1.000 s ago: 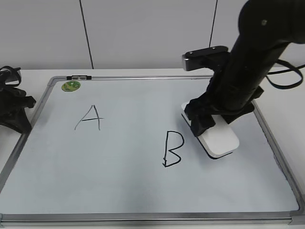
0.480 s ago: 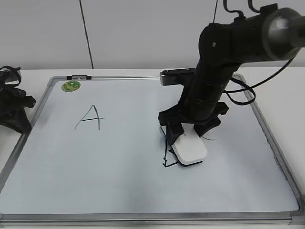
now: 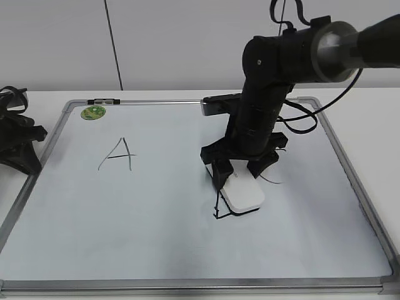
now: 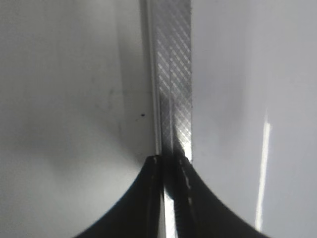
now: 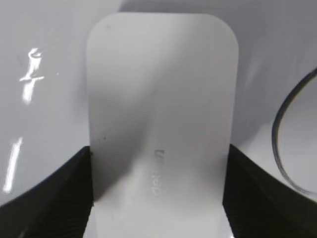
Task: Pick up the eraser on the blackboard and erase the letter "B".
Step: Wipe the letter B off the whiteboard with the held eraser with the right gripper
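Observation:
The white blackboard point(image 3: 156, 237) lies flat on the table. My right gripper point(image 3: 236, 175) is shut on the eraser point(image 3: 245, 195), a flat white slab pressed on the board where the letter "B" point(image 3: 217, 205) stands. Only the B's left stroke and bottom line show beside the eraser. In the right wrist view the eraser point(image 5: 161, 84) sits between both jaws point(image 5: 159, 153), grey lettering up. My left gripper point(image 3: 19, 147) rests off the board's left edge; its jaws point(image 4: 168, 166) are shut above the metal frame point(image 4: 171, 74).
A black letter "A" point(image 3: 119, 154) is at the board's left and a green sticker point(image 3: 93, 112) in its far left corner. A thin curved black stroke point(image 3: 273, 182) lies right of the eraser, also in the right wrist view point(image 5: 280, 148). Cables hang behind the right arm.
My right gripper has carried the eraser left and down, from beside the B onto it. The B's loops no longer show. The left arm has not moved.

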